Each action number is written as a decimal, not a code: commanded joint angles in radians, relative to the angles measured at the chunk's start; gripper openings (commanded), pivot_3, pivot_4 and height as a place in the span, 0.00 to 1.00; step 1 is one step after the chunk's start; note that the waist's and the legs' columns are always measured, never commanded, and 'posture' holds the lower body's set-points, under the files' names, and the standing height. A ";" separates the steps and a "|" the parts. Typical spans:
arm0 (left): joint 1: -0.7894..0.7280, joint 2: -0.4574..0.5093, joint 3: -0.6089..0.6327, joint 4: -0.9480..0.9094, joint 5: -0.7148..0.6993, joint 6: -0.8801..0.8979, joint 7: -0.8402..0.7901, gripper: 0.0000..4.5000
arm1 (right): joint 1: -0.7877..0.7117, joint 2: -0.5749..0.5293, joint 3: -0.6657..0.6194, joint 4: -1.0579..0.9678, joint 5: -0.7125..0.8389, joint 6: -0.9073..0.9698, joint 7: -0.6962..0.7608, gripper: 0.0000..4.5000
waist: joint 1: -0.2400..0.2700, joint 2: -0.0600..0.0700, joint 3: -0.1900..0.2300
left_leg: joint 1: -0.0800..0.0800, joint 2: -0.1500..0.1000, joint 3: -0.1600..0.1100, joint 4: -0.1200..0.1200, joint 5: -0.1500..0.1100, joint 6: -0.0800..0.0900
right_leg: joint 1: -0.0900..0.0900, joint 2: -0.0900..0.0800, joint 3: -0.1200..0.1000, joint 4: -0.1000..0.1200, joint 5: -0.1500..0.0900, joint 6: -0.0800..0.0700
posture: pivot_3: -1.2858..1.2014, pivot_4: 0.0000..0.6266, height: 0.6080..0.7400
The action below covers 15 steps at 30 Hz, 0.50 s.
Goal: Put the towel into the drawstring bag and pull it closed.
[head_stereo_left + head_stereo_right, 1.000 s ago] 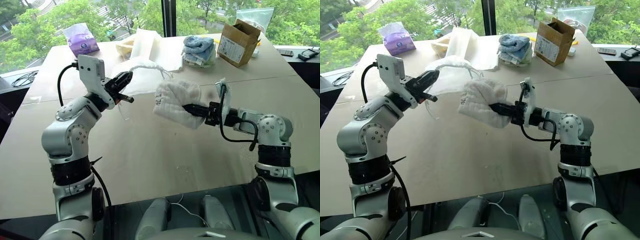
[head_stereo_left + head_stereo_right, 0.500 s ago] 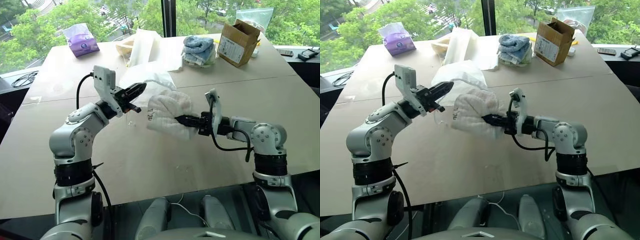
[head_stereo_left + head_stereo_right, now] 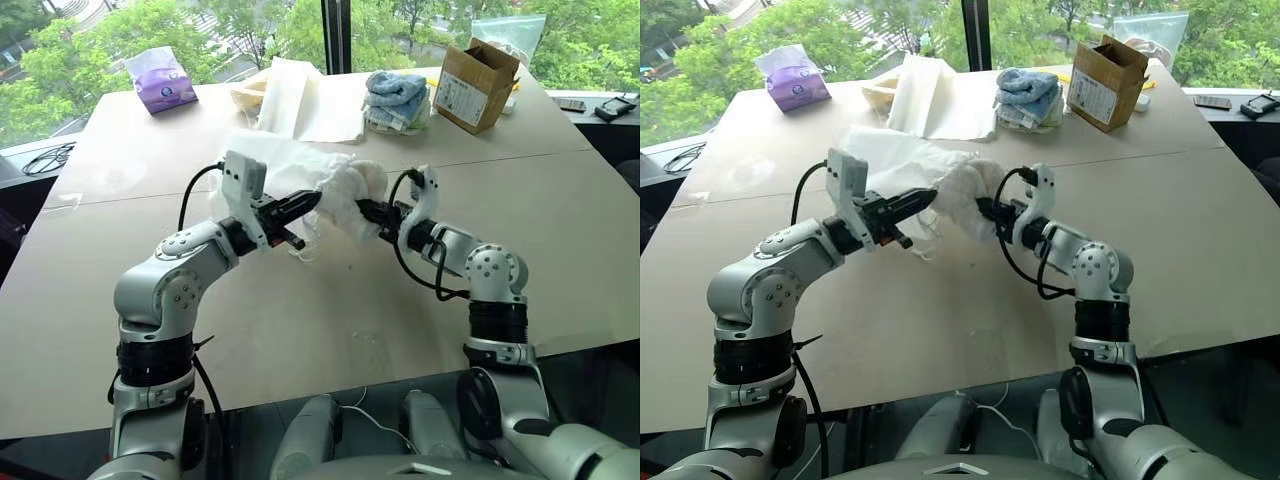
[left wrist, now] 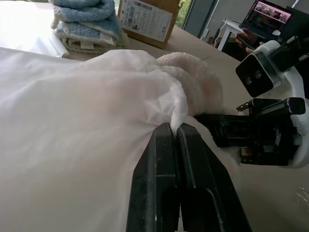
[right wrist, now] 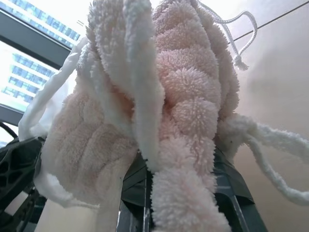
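Nearest, over the middle of the tan counter (image 3: 330, 320), the two arms meet. The left pincer (image 3: 306, 203) is clamped shut on the gathered rim of the thin smooth white fabric drawstring bag (image 3: 280, 165), which billows back from it toward eleven o'clock. The right pincer (image 3: 368, 211), pointing in from three o'clock, holds the small off-white ribbed cloth towel (image 3: 352, 190) tight between its fingers, pressed against the bag's mouth. In the left wrist view the towel (image 4: 198, 82) bulges partly inside the bag's edge. In the right wrist view white cord drawstrings (image 5: 270, 140) hang beside the fluffy towel.

Farther back, at twelve o'clock, a cordless white cloth sheet (image 3: 310, 100) lies draped. Just right of it sits a stack of folded blue and white towels (image 3: 397, 98). At one o'clock stands an open brown cardboard box (image 3: 475, 82) with a white printed label; its writing is too small to read. At ten o'clock lies a purple tissue pack (image 3: 162, 78), its print illegible.
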 commanded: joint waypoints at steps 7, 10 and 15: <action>-0.037 -0.010 -0.052 -0.001 0.051 -0.106 -0.004 0.00 | 0.040 -0.139 0.316 -0.145 -0.079 -0.030 0.212 0.01 | -0.013 0.000 0.000 | 0.000 0.000 0.000 0.000 0.000 0.000 | 0.000 0.000 0.000 0.000 0.000 0.000 | 0.52 0.24 1.00; -0.019 -0.004 -0.073 -0.003 0.074 -0.153 -0.029 0.00 | 0.049 -0.157 0.325 -0.157 -0.067 -0.029 0.261 0.01 | -0.016 0.000 0.000 | 0.000 0.000 0.000 0.000 0.000 0.000 | 0.000 0.000 0.000 0.000 0.000 0.000 | 0.52 0.24 1.00; 0.011 -0.001 -0.086 -0.031 0.040 -0.151 -0.077 0.00 | -0.006 -0.031 0.143 -0.010 -0.072 -0.112 0.080 0.01 | -0.016 0.000 0.000 | 0.001 0.001 0.001 -0.001 0.000 0.000 | 0.000 0.001 0.001 0.000 0.000 0.000 | 0.52 0.24 1.00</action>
